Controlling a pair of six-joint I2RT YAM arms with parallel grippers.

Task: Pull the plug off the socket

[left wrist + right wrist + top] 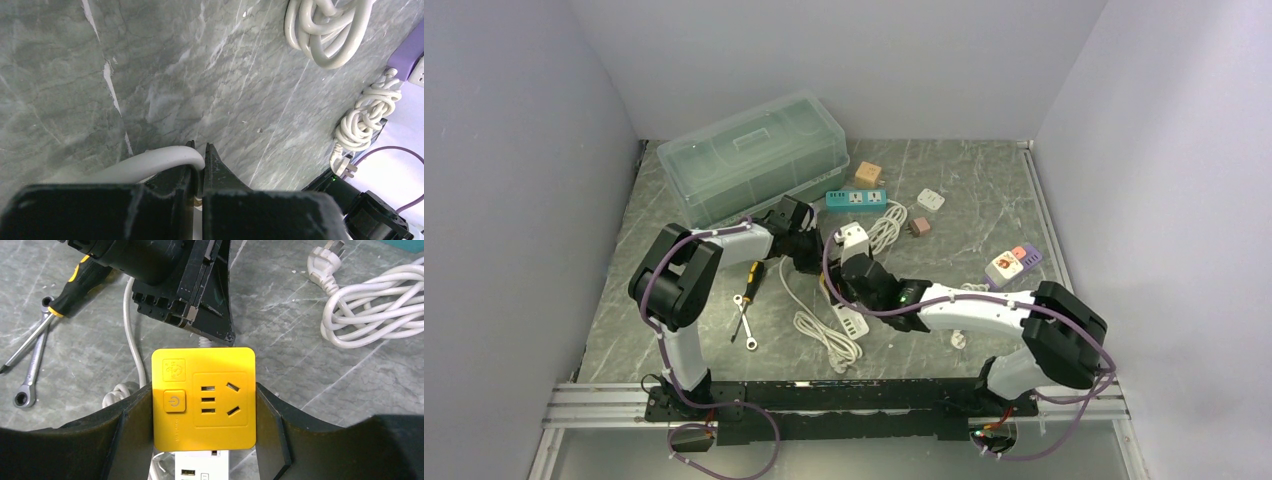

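My right gripper is shut on a square yellow-faced socket, one finger on each side; in the top view it holds the socket at the table's middle. My left gripper meets the socket's far edge, and a sliver of the white power strip's cable shows between them. In the left wrist view the left gripper is shut on the power strip's white cable, which curves off to the left. I cannot tell whether the socket's pins still sit in the white power strip.
A clear plastic box stands behind the left arm. A screwdriver and wrench lie at the left. Coiled white cables, a teal power strip, small adaptors and a purple socket lie around.
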